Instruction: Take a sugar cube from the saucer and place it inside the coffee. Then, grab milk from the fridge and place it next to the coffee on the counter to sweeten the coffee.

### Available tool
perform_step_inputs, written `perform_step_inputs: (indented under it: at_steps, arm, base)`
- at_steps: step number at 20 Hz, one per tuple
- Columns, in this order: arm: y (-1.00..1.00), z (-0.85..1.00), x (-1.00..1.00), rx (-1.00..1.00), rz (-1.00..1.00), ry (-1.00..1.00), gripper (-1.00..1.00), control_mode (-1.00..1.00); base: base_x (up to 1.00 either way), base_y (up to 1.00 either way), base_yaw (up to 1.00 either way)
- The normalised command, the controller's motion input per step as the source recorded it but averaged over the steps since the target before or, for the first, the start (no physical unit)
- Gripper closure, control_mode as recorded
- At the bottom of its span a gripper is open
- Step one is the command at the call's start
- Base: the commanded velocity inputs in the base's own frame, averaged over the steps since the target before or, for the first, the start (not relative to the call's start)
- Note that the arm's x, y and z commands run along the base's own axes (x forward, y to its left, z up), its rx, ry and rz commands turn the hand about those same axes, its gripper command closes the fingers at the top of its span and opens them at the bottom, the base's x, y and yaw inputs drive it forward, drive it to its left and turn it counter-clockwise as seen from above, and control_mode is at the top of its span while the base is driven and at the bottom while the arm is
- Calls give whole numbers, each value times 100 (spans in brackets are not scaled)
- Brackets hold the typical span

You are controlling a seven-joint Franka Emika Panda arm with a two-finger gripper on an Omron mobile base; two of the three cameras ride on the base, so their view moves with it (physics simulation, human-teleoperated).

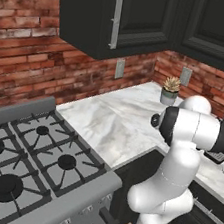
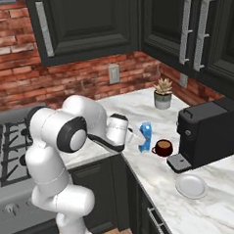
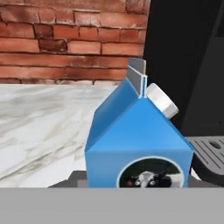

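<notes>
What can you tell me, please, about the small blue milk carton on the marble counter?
The small blue gable-topped milk carton looks like smooth card, with a grey folded ridge, a round white cap on one slope and a round picture on its front. It stands upright on the white veined marble counter, just left of the dark maroon coffee cup, with the gripper at its side.

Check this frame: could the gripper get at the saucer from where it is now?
Probably not directly. The gripper is at the milk, apparently holding it, left of the coffee. The saucer lies open on the counter, but the gripper's hold on the carton comes first.
</notes>
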Motion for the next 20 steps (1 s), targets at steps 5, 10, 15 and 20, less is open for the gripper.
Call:
perform_step_inputs:
  at_steps: [5,10,15,20]
  arm:
    - [0,-2,-5,0,0,-9,-100,-100]
    - [0,0,-23,1,0,-10,-100,-100]
    - [0,7,-37,0,0,-4,-100,-100]
    - [0,46,-41,0,0,-8,-100,-100]
  base:
    - [0,0,0]
    - [0,0,0]
    - [0,0,0]
    - [0,0,0]
